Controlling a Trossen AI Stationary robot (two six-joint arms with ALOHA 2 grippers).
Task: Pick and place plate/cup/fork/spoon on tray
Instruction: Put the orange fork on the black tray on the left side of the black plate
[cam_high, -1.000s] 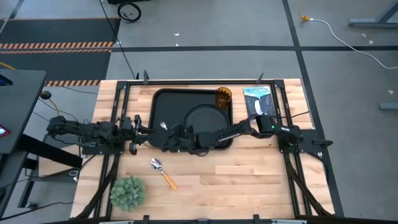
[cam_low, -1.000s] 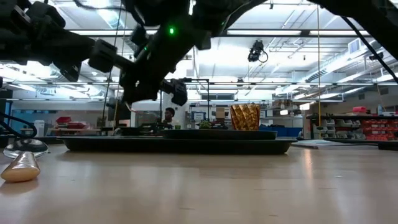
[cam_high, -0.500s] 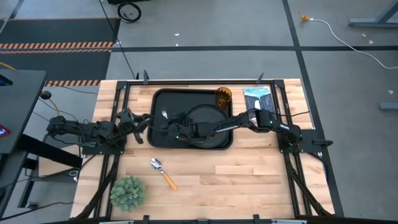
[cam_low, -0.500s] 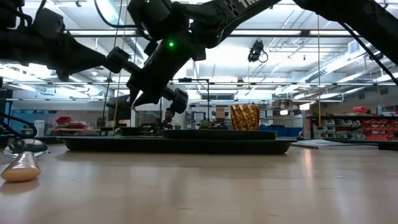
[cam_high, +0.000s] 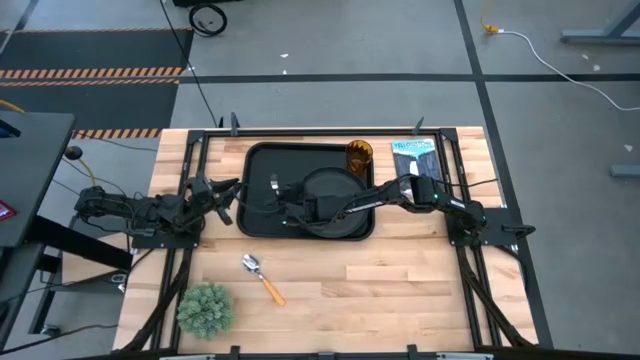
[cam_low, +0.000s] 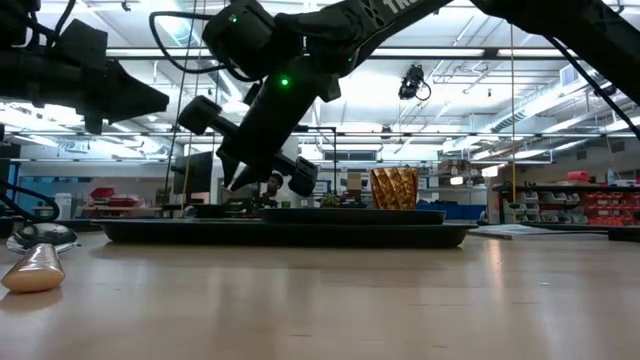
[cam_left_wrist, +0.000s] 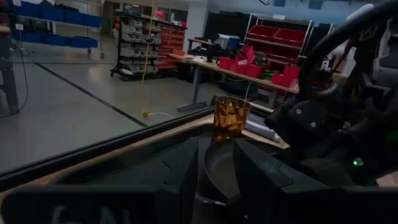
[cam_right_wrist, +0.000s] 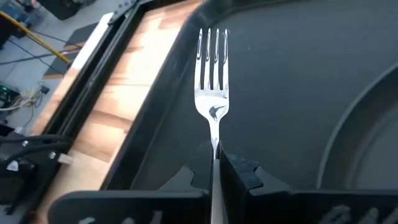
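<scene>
Two dark arms show in my overhead frame: my right gripper (cam_high: 281, 208) reaches toward frame centre over the large black rectangular tray (cam_high: 262, 160), clamped on the silver-tined fork (cam_right_wrist: 212, 74). The round black plate (cam_high: 330, 184) and amber tumbler (cam_high: 359, 155) sit on that tray. My left gripper (cam_high: 222, 192) waits at centre-left, fingers apart; the orange-handled spoon (cam_high: 262, 277) lies lower left.

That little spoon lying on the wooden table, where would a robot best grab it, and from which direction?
Probably by the orange handle of the spoon, coming straight down from above. It lies flat on the table, bowl toward the tray, handle slanting toward the near edge, with bare wood either side. The end effector's two fingers should straddle the narrow handle crosswise; the rounded bowl would likely slip.
</scene>
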